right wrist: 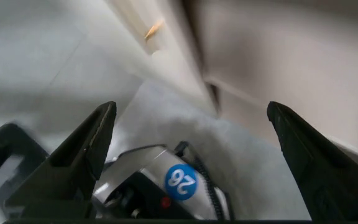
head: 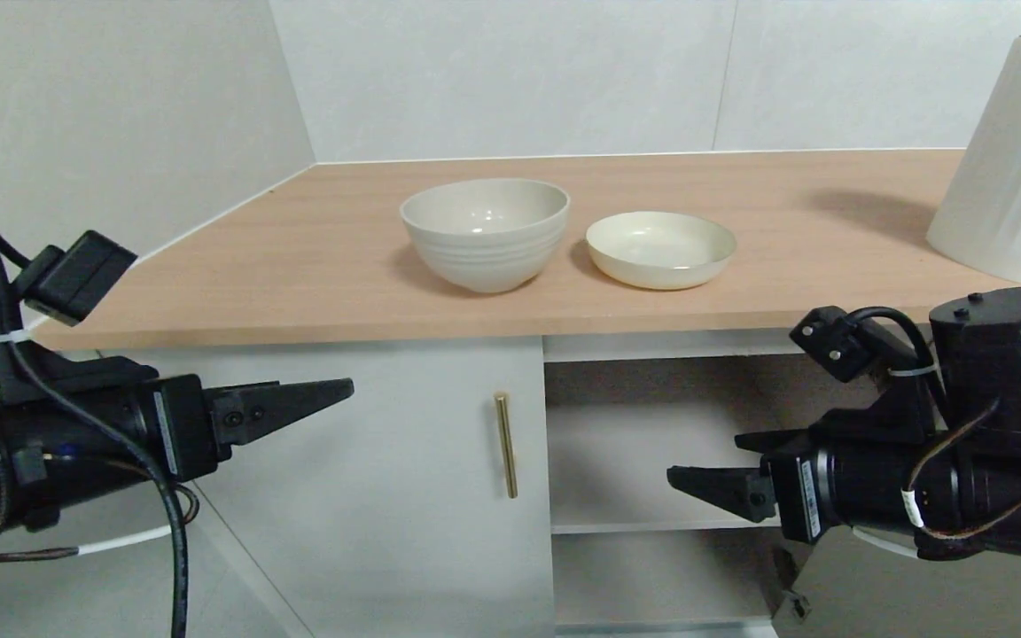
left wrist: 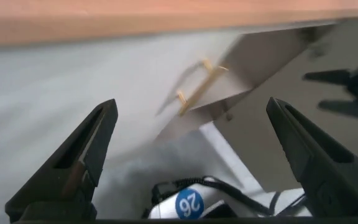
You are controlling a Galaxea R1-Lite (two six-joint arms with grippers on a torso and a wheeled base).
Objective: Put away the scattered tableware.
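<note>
**Task progress:** nothing was stowed. The left tool (head: 333,390) hung low in front of the cupboard door (head: 386,461). The right tool (head: 683,483) hung just right of the door, before the open shelf (head: 652,523). Both gaped wide and held nothing. On the worktop (head: 298,266) above the door sat the bowl (head: 484,232). The dish (head: 659,249) sat to the bowl's right, close but apart. Both remained to be put away. A lampshade (head: 1016,159) stood far right of the door and likely blocked neither reach.
</note>
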